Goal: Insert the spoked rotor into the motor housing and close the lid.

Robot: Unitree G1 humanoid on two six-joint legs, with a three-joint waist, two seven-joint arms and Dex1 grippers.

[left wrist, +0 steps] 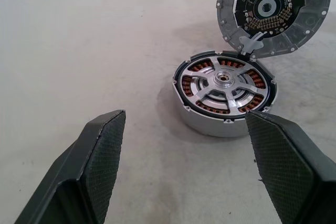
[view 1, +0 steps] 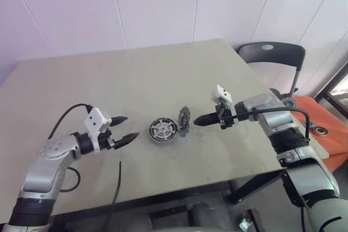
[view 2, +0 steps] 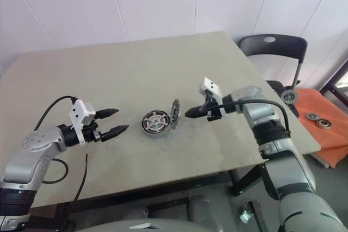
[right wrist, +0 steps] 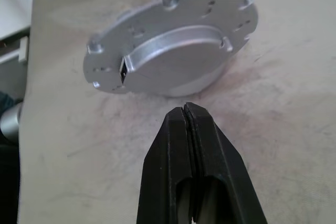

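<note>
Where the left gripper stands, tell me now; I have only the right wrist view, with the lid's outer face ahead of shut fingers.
Observer: The left gripper hovers open across the motor housing from the right gripper, apart from the housing.
Operator: Report the rotor.
Observer: The spoked rotor sits inside the housing, with copper windings around it.
Operator: Describe the lid's stance.
Observer: The lid stands raised on edge at the housing's rim, its inner face toward the left gripper. It is not closed.
</note>
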